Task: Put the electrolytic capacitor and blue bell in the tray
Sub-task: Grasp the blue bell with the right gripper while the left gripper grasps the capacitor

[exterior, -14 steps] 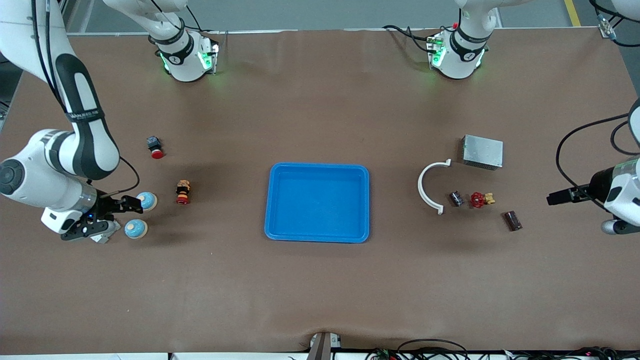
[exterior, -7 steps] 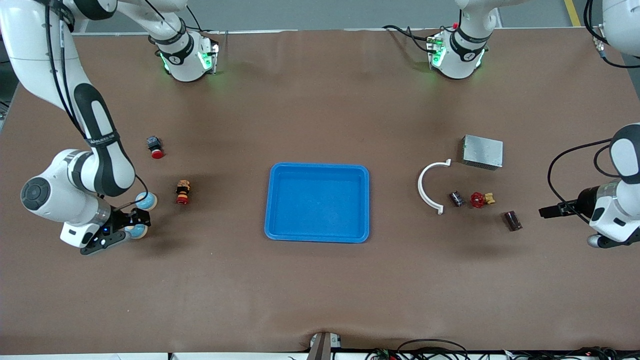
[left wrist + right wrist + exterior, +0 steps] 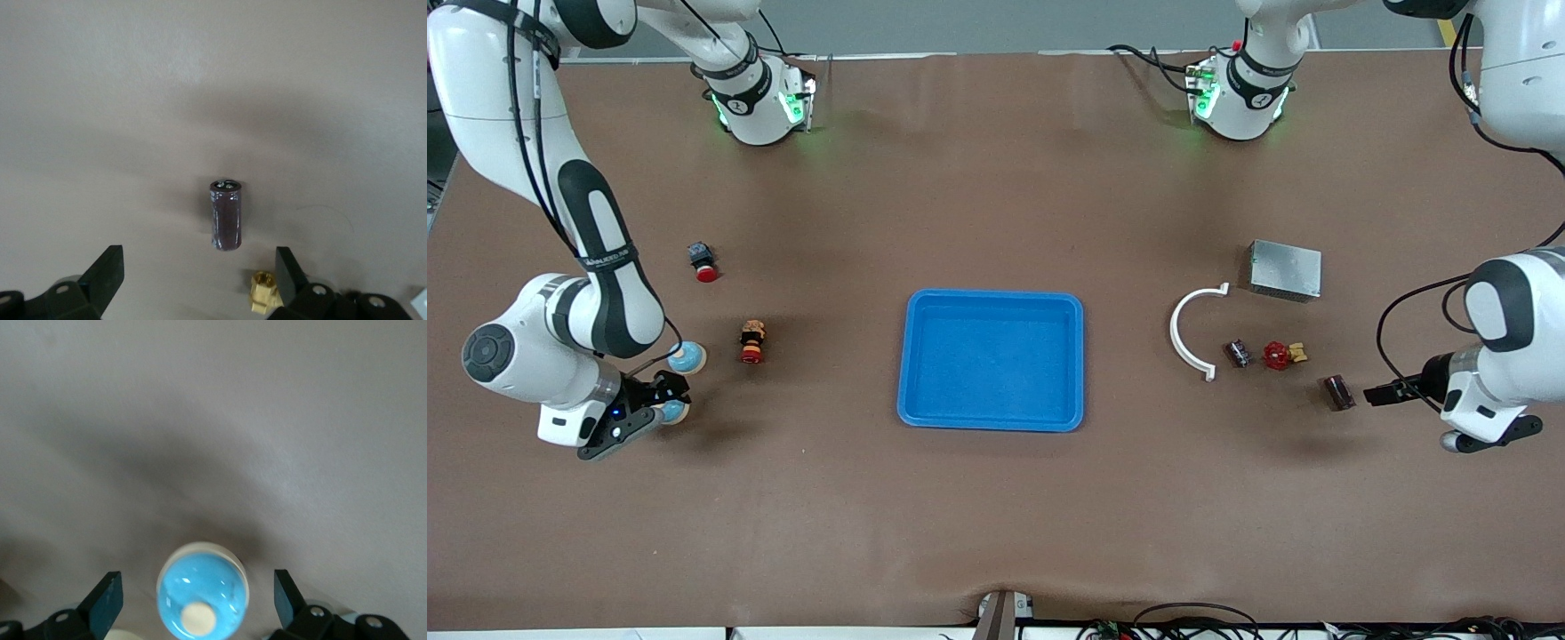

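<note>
Wrist views show both jaws spread wide, empty: right over blue bell (image 3: 203, 599), left over capacitor (image 3: 226, 214).

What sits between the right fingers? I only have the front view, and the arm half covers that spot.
Observer: A blue bell with a cream button on top, upright. The right fingers stand open on either side of it, with gaps, not touching.
Operator: Is the capacitor between the left fingers?
Observer: Not yet. The dark capacitor lies on its side ahead of the open left fingers, roughly in line with the gap.
Operator: Anything crowding them?
Observer: A brass fitting lies right beside one left finger.
</note>
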{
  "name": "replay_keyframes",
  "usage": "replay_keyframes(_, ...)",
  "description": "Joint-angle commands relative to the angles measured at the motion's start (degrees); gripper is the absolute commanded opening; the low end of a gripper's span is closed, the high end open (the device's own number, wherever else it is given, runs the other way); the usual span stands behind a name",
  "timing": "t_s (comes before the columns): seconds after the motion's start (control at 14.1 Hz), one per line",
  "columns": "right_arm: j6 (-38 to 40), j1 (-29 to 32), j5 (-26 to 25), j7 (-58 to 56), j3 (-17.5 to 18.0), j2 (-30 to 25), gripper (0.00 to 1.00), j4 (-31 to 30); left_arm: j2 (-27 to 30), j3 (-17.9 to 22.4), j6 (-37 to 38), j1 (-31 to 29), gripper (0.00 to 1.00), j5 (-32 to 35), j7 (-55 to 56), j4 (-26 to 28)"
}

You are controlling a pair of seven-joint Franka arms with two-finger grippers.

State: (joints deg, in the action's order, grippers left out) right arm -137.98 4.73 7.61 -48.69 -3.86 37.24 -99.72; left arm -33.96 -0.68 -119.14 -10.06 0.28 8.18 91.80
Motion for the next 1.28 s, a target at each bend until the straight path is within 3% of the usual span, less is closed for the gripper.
replay_keyframes(0.0, 0.51, 1.95, 0.74, -3.52, 0.43, 0.55, 1.00, -0.21, -0.84, -0.20, -1.71, 0.39, 1.00, 1.13, 5.25, 1.01)
replay_keyframes(0.43, 0.16, 2.74, 3.37, -2.73, 0.52, 0.90, 1.00, -2.41, -3.66, -0.37, -7.86, 1.09, 1.00, 1.04, 12.65, 2.77)
replay_keyframes(1.21, 0.95, 1.43, 4.96, -0.63, 0.52, 1.17, 1.00, -1.97, -7.26, -0.37, -8.83, 1.53, 1.00, 1.13, 12.82, 2.94)
